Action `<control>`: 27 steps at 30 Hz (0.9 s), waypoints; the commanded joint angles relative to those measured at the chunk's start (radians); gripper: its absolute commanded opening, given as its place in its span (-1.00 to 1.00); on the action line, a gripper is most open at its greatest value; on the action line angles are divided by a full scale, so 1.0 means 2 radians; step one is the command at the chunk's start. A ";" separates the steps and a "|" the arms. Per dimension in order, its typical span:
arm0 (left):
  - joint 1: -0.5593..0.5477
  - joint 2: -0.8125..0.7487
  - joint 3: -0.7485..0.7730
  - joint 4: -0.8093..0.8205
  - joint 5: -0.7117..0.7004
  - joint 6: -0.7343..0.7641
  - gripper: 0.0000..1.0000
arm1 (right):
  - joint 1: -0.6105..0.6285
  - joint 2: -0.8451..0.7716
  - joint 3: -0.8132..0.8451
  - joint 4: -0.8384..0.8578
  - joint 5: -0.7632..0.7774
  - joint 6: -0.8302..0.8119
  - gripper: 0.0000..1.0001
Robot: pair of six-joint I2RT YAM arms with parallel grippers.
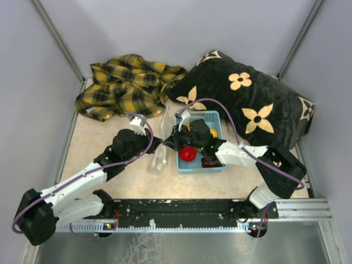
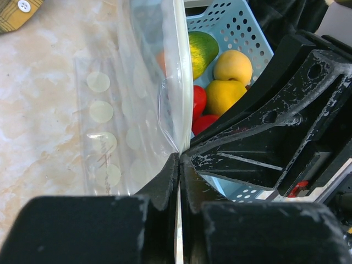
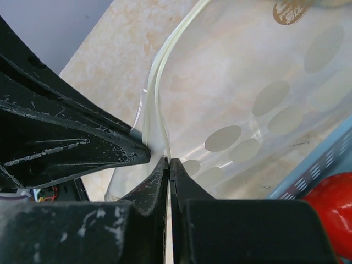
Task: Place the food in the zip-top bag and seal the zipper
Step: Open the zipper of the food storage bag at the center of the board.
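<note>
Left pincer (image 2: 179, 160) and right pincer (image 3: 169, 163), each clamped tight on the zipper (image 2: 180, 82) rim of the zip-top bag (image 2: 110, 137) (limp, likely slippery film) beside the light-blue basket (image 2: 242, 33) of toy fruits (image 2: 234, 66); the stiffer rim looks the surest hold.

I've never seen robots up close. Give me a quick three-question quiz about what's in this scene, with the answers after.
1. True or false: the toy fruit sits in the blue basket.
2. The left hand and the right hand are both pinched shut on what? A. a cup B. the edge of the clear dotted bag C. a spoon
3. Fill in: at the back, left of the black flowered pillow, lies a yellow plaid ____.
Key: 1 true; 2 B; 3 shirt.
</note>
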 commanded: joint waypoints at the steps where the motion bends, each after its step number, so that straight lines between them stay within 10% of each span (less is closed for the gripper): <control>1: 0.000 -0.008 0.013 -0.005 -0.006 0.006 -0.69 | 0.005 -0.006 0.029 0.009 0.022 -0.011 -1.00; 3: -0.001 -0.015 0.026 -0.040 -0.030 0.010 -0.18 | 0.007 -0.014 0.034 -0.009 0.031 -0.016 -1.00; 7: -0.001 -0.031 0.063 -0.122 -0.075 0.014 0.16 | 0.015 -0.030 0.044 -0.050 0.062 -0.024 -1.00; 27: -0.001 0.053 0.160 -0.154 -0.017 0.018 0.07 | 0.031 -0.067 0.104 -0.153 0.083 -0.031 -1.00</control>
